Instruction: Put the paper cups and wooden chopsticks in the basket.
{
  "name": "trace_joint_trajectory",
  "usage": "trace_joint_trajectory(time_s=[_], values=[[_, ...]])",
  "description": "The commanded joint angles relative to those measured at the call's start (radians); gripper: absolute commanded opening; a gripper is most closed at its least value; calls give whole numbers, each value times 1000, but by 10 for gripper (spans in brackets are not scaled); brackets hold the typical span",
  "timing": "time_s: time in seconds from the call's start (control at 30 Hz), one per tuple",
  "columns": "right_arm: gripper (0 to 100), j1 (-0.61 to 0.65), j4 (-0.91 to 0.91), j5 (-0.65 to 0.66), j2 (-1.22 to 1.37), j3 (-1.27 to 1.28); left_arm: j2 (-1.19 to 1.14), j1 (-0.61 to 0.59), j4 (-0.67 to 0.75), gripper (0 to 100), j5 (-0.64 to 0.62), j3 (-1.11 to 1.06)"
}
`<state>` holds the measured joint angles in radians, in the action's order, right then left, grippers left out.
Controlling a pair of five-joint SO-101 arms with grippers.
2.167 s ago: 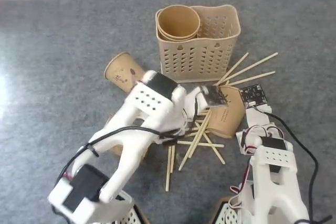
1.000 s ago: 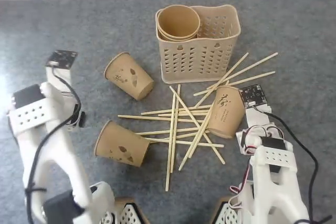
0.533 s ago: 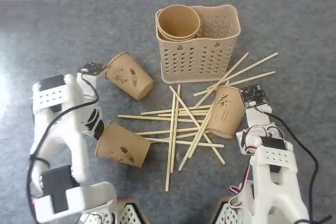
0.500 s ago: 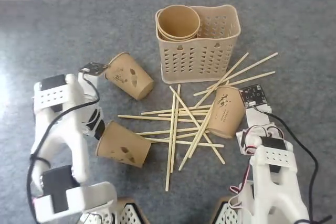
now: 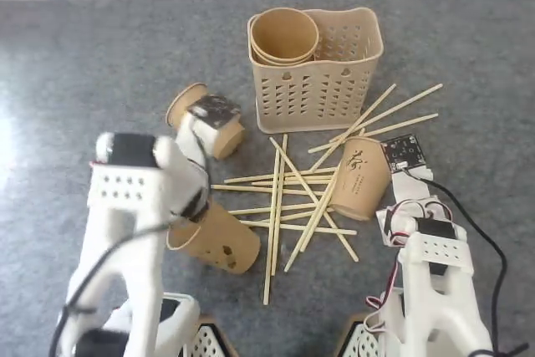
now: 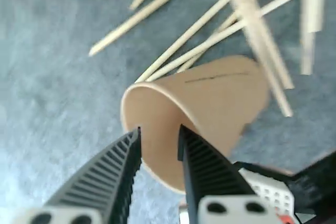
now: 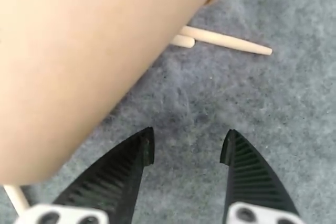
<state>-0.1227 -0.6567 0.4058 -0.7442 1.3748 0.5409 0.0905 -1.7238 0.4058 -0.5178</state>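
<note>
Over the mouth of the nearest cup, pinch not yet made

My left gripper (image 6: 159,129) is narrowly parted and holds nothing; its fingers are both over the mouth of the nearest cup (image 6: 210,108), which lies on its side with chopsticks (image 5: 276,206) crossing its base. My right gripper (image 7: 186,142) is part open and empty, low over the grey mat (image 7: 252,103), just beside the second cup (image 7: 79,51). Beyond the scattered sticks the third cup (image 5: 227,141) lies near the basket (image 5: 318,89), where stacked cups (image 5: 284,35) already stand. I judge this a cup pickup with 3 cups loose: next I close on the wall, lift clear of the sticks, and carry it to the basket.
</note>
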Motion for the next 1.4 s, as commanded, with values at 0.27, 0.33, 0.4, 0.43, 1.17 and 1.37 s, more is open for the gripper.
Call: trace_joint_trajectory(time_s=[0.27, 0.33, 0.4, 0.43, 1.17, 1.37], values=[[220, 7, 22, 11, -21, 0, 83, 517, 14, 125, -198, -41], [220, 7, 22, 11, -21, 0, 64, 519, 9, 126, -198, -8], [220, 7, 22, 11, -21, 0, 60, 512, 0, 126, -193, 36], [220, 7, 22, 11, -21, 0, 60, 496, -12, 126, -192, 67], [220, 7, 24, 11, -21, 0, 61, 181, -32, 125, 404, -2], [220, 7, 25, 11, -21, 0, 63, 230, -31, 123, 399, -48]])
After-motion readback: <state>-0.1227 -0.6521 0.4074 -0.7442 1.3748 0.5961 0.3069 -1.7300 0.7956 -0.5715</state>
